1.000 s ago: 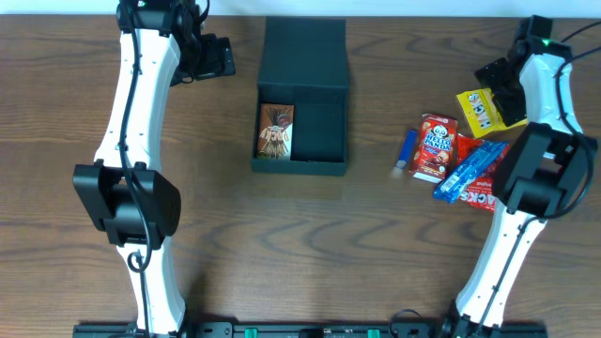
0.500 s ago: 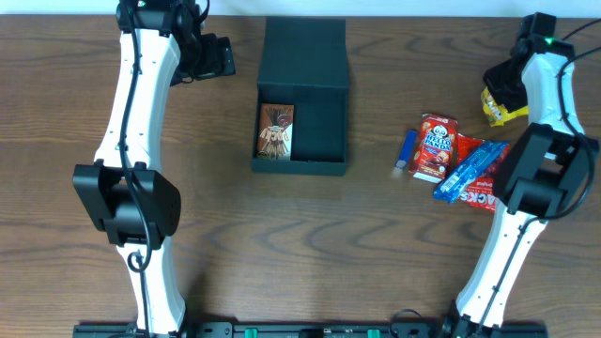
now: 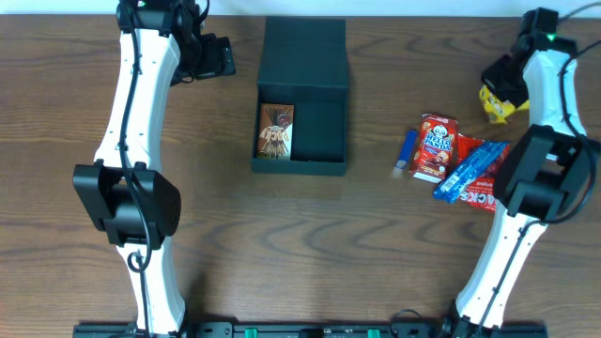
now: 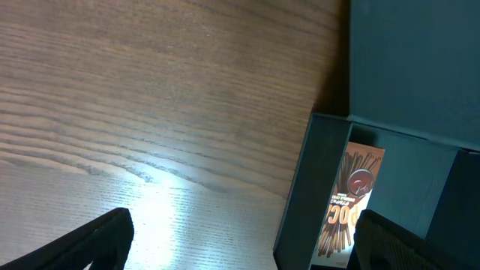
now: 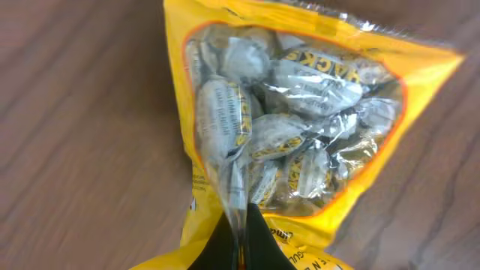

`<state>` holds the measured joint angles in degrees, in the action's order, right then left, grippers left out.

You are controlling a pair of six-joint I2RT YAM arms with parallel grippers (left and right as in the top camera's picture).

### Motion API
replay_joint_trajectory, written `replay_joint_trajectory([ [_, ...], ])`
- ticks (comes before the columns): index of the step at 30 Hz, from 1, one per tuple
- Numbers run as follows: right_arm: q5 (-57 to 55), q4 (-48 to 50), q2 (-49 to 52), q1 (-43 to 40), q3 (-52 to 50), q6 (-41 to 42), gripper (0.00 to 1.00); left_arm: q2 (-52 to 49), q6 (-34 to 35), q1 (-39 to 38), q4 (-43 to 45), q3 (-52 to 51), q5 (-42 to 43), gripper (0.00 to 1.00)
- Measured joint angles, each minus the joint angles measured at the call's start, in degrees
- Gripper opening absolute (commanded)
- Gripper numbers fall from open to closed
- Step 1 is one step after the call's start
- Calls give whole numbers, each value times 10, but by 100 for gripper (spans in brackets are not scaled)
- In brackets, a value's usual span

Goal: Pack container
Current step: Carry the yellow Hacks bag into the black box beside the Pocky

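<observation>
The container (image 3: pixel 319 131), a dark teal-black box with its lid (image 3: pixel 305 52) folded back, lies at the table's upper middle. A brown stick-snack packet (image 3: pixel 275 131) lies in its left side, also seen from the left wrist as the packet (image 4: pixel 352 199) behind the box wall (image 4: pixel 307 195). My left gripper (image 4: pixel 240 244) hangs open over bare wood left of the box. My right gripper (image 5: pixel 241 240) is shut on a fold of a yellow candy bag (image 5: pixel 300 127), at the far right as the bag (image 3: pixel 494 101) under the gripper (image 3: pixel 502 80).
A red snack packet (image 3: pixel 436 146), a small blue packet (image 3: pixel 408 148), a blue wrapper (image 3: pixel 474 167) and another red packet (image 3: pixel 479 192) lie together right of the container. Both white arms rise from the near table edge.
My right gripper has shut on the yellow candy bag and bunched it up. The bag lay flat one second ago. The left arm has not moved.
</observation>
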<state>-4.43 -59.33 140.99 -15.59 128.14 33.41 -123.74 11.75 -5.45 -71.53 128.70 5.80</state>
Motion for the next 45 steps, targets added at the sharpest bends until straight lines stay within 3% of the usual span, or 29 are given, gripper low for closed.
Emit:
replay_joint_trajectory([
  [13, 52, -76, -214, 158, 5, -133, 1, 0, 0, 10, 16, 0, -23, 95],
  [21, 52, -118, -190, 334, 4, -134, 1, 0, 0, 54, 24, 0, -35, 95],
  [27, 30, -128, -138, 422, 4, -104, 1, 0, 0, 92, 24, 0, -37, 95],
  [34, 4, -160, -75, 459, 3, -66, 1, 0, 0, 103, 24, 0, -37, 95],
  [45, -5, -182, -68, 487, 2, -56, 1, 0, 0, 102, 24, 0, -37, 95],
])
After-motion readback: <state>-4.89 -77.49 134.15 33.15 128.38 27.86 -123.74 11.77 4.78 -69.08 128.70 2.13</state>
